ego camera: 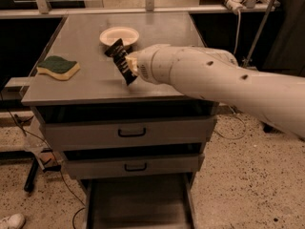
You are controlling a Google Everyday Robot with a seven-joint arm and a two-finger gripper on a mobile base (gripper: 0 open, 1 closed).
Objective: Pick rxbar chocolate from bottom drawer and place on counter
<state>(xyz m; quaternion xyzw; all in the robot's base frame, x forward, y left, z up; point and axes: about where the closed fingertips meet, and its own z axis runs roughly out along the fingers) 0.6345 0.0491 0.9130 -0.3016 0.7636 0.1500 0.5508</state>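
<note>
Farthest left, low down: a white shoe (11, 220) on the speckled floor, cut by the frame edge. Left part of the counter (90, 87): a sponge (58, 67), green top over yellow, lying flat, well apart from the other things. Toward the middle, near the back: a pale shallow bowl (119, 35), upright. Just in front of the bowl is the bar (118, 56), black wrapper with light print. It stands tilted, upper end leaning left and overlapping the bowl's rim in this view, lower end down at the counter surface; cannot tell whether it touches. The bar is over the counter, in no drawer. The gripper (129, 66) sits against the bar's right side, over the middle of the counter, cream fingers closed narrow on the wrapper about mid-length, nothing else in their hold. Below, in the cabinet front: top drawer (95, 133) and middle drawer (95, 168), each with a black handle and a dark gap above its front. Under them the bottom drawer (138, 204) is pulled out toward the camera, a grey tray, dim inside. To the right, the arm (214, 78), thick and white with small dark holes, runs from the gripper across the counter's right front corner and leaves the frame at the right edge.
</note>
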